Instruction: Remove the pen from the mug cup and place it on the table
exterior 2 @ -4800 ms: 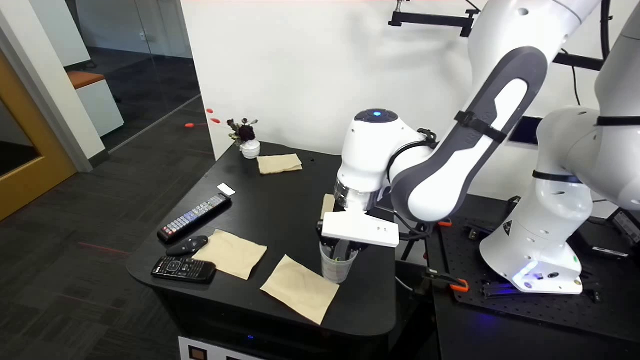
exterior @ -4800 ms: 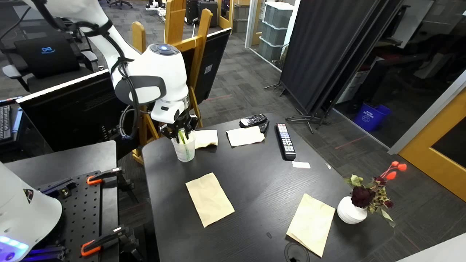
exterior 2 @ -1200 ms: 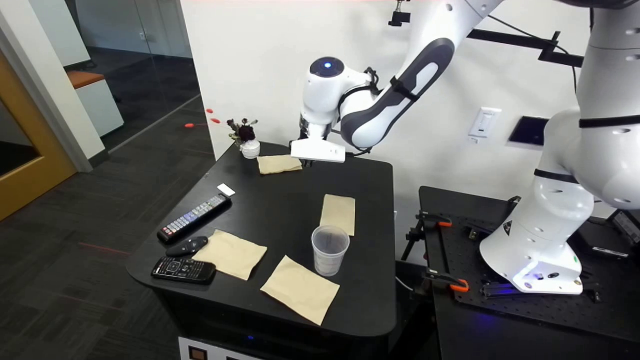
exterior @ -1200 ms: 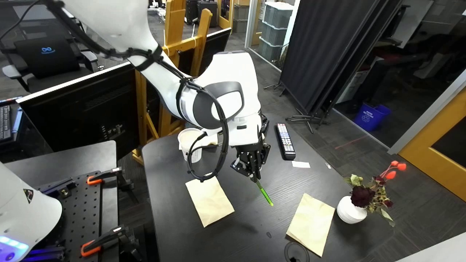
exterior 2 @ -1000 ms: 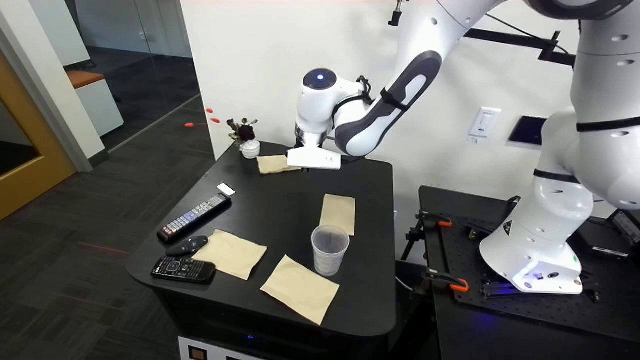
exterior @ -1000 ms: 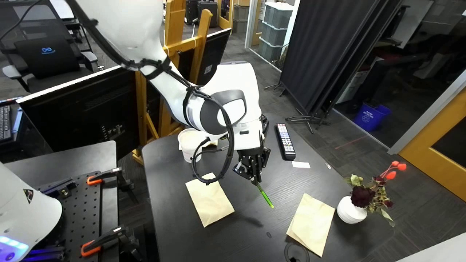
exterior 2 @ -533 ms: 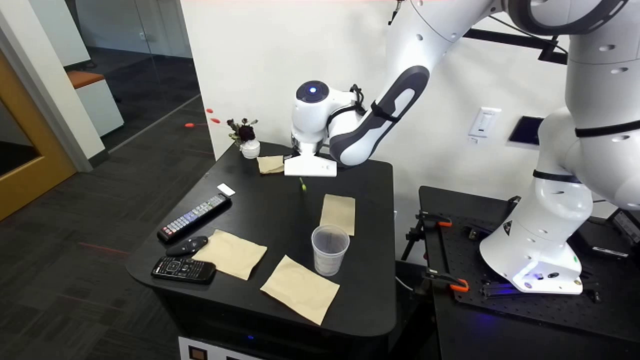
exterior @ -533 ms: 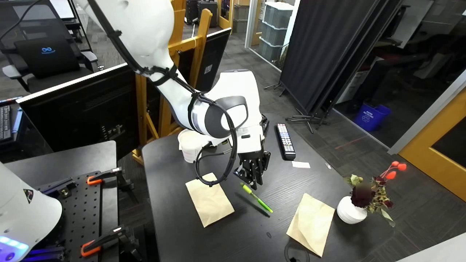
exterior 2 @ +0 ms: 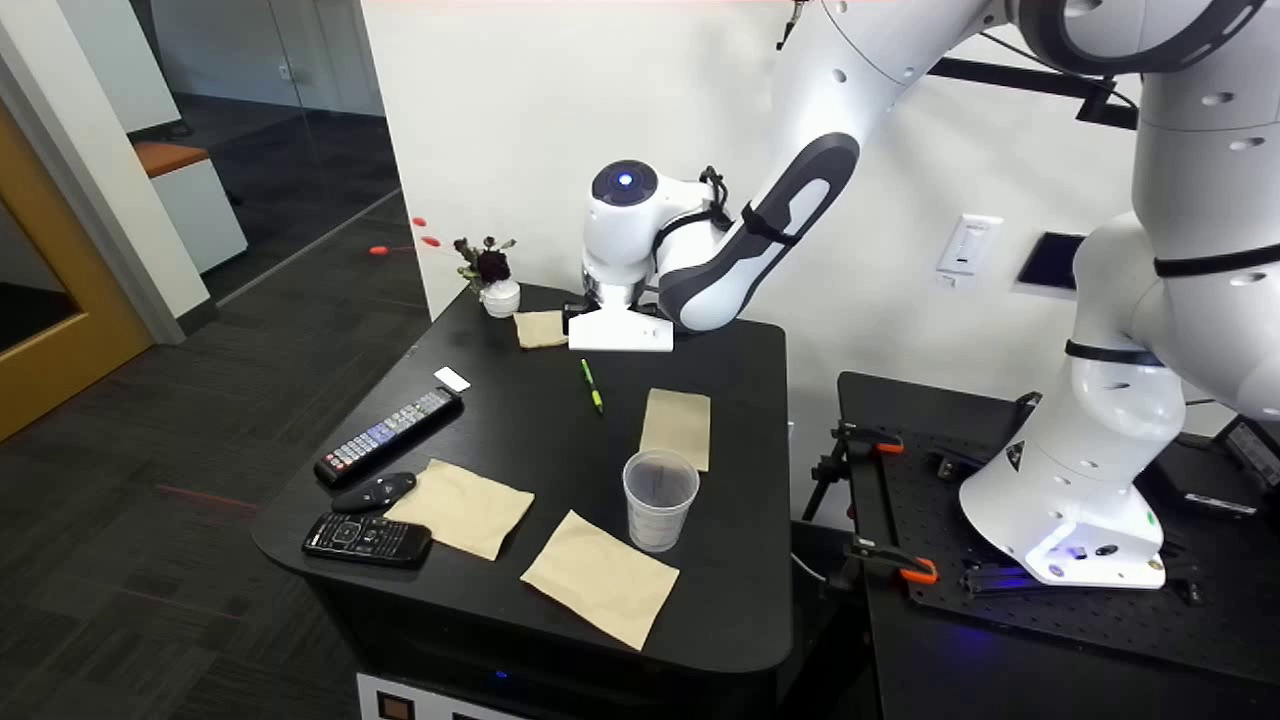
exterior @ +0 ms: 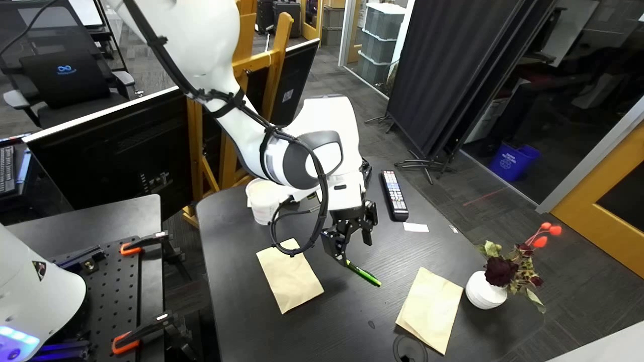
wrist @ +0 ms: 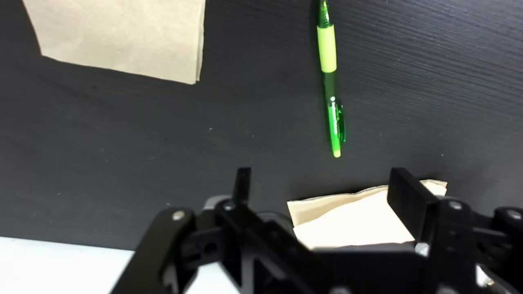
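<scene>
The green pen (wrist: 327, 51) lies flat on the dark table (exterior 2: 510, 420), out ahead of my fingertips in the wrist view. My gripper (wrist: 322, 179) stands open with wide-spread jaws, and nothing is held between them. In an exterior view the gripper (exterior: 355, 251) hovers above the table, one fingertip overlapping the near end of the pen (exterior: 364, 274). A further exterior view shows the whole pen (exterior 2: 593, 387) in front of the hand, whose white mount hides the fingers there. Upright and some way off is the translucent mug cup (exterior 2: 658, 515), with no pen in it.
Several tan paper sheets (exterior 2: 676, 428) are spread over the table. A long black remote (exterior 2: 390, 432) and smaller remotes (exterior 2: 367, 540) lie along one edge. The white vase with flowers (exterior: 486, 290) stands near a corner, and a cable loop (exterior: 410, 347) lies close by.
Earlier the gripper was down at the mug cup, then carried the pen away, shut on it. It has since opened; the pen has dropped out onto the table.
</scene>
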Robot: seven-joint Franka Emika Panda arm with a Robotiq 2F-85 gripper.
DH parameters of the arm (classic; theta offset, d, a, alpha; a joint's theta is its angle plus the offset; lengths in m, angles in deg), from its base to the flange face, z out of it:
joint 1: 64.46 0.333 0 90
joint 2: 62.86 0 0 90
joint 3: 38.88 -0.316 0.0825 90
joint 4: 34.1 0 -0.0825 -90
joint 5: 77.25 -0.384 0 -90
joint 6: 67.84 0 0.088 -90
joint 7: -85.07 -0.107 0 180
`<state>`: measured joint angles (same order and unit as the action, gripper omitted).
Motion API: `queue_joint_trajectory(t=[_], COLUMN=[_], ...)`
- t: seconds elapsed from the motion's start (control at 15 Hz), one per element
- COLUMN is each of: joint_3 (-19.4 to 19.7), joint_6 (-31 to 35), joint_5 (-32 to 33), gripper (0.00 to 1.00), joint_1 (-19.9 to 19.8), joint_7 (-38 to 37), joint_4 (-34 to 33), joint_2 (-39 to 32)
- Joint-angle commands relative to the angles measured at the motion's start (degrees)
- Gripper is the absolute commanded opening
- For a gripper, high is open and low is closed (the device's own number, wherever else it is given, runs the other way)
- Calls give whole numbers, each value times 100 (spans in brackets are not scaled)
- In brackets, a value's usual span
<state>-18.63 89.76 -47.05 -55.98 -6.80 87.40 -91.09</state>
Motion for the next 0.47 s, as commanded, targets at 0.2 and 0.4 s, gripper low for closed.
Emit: queue_joint_trajectory(t=[0.2, 0.4], joint_3=[-38, 61], joint_6=[-10, 6], joint_5=[-241, -215], gripper=[100, 100], joint_1=[3, 95], joint_7=[261, 135], joint_4=[213, 44], joint_2=[229, 8])
